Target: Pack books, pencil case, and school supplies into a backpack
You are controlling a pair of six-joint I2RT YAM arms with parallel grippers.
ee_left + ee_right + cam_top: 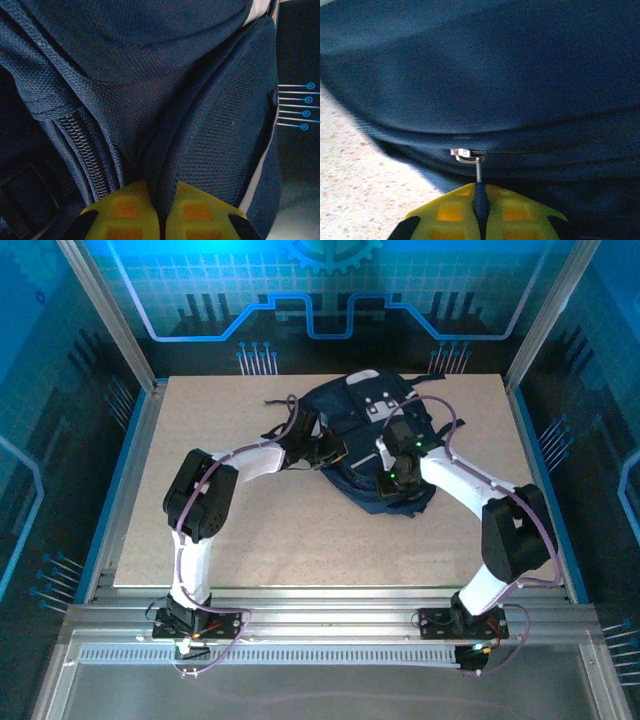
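Note:
The dark navy backpack (345, 405) lies flat on the middle of the table, its grey patches toward the back. My left gripper (335, 453) is at its left side. In the left wrist view it (162, 200) is shut on a fold of backpack fabric (200, 125), beside a line of zipper teeth (85, 150). At the bag's near edge, my right gripper (390, 485) is shut on the dark zipper pull (479, 182), which hangs from a metal slider (462, 154) on the backpack (495, 75). The books, pencil case and school supplies are out of view.
The backpack rests on a speckled beige table (250, 540). Aluminium frame posts (110, 320) and blue printed walls stand on three sides. A metal rail (330, 600) runs along the near edge, where both arm bases are bolted. A loose strap (280, 400) trails off the bag's left side.

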